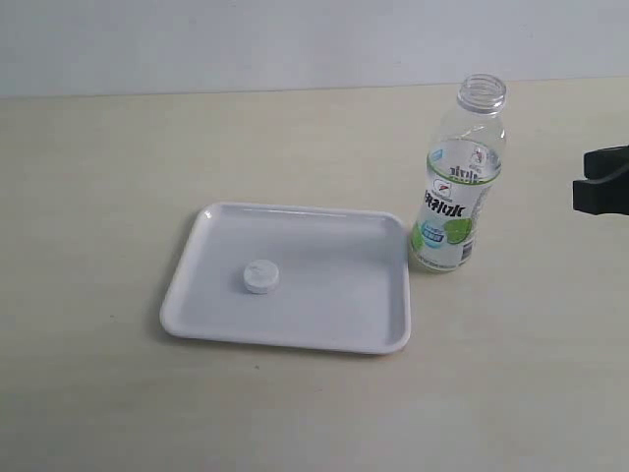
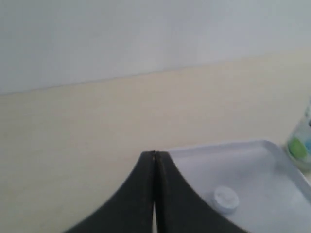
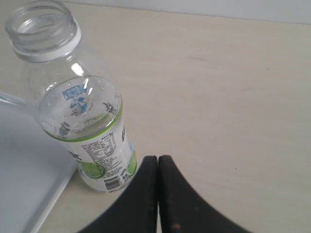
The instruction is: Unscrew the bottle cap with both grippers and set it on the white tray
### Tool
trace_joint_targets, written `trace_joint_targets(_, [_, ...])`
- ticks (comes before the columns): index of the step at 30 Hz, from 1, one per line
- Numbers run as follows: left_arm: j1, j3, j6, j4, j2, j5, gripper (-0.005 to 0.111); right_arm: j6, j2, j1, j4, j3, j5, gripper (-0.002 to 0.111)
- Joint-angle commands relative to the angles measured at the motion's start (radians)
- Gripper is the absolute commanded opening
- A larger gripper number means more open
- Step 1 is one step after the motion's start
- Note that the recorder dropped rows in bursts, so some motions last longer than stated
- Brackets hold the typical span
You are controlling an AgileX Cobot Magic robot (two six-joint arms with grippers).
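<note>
the bottle cap (image 1: 260, 276) rests on the white tray (image 1: 344, 290); both jaws are clenched, empty. the right jaws should retreat without nudging the open bottle (image 1: 458, 187).

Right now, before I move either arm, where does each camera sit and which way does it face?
Exterior view: from higher up, looking down on the table, tray, cap and bottle; the right gripper shows at the right edge.
Left wrist view: behind the shut left gripper, facing across the tray toward the wall.
Right wrist view: above the shut right gripper, looking down on the open bottle.
Shared: both wrist views catch bottle and tray; only the left shows the cap.
</note>
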Motion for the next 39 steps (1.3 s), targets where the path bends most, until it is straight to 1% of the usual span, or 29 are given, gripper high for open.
trace_joint_targets(1, [0.138,0.088,-0.018,0.027,-0.232,0.017,0.0,0.0,-0.004,0.001,-0.001,0.002,0.007,0.001])
trace_joint_targets(4, [0.206,0.156,-0.02,0.031,-0.373,0.017,0.0,0.0,-0.004,0.001,-0.001,0.002,0.007,0.001])
trace_joint_targets(7, [0.249,0.218,-0.02,0.031,-0.467,0.017,0.0,0.0,-0.004,0.001,-0.001,0.002,0.007,0.001])
trace_joint_targets(9, [0.265,0.246,-0.02,0.031,-0.506,0.026,0.0,0.0,-0.004,0.001,-0.001,0.002,0.007,0.001])
trace_joint_targets(16, [0.267,0.318,-0.023,0.018,-0.592,0.043,0.0,0.0,-0.004,0.001,-0.001,0.002,0.007,0.001])
trace_joint_targets(23, [0.267,0.347,-0.023,0.018,-0.592,0.048,0.0,0.0,-0.004,0.001,-0.001,0.002,0.007,0.001])
trace_joint_targets(30, [0.267,0.355,-0.023,0.018,-0.592,0.091,0.0,0.0,-0.004,0.001,-0.001,0.002,0.007,0.001])
trace_joint_targets(32, [0.265,0.371,-0.067,0.02,-0.592,0.091,0.0,0.0,-0.004,0.001,-0.001,0.002,0.007,0.001])
trace_joint_targets(35, [0.265,0.371,-0.122,0.071,-0.592,0.091,0.0,0.0,-0.004,0.001,-0.001,0.002,0.007,0.001])
trace_joint_targets(37, [0.265,0.371,-0.165,0.139,-0.592,0.132,0.0,0.0,-0.004,0.001,-0.001,0.002,0.007,0.001])
trace_joint_targets(39, [0.265,0.371,-0.195,0.173,-0.592,0.172,0.0,0.0,-0.004,0.001,-0.001,0.002,0.007,0.001])
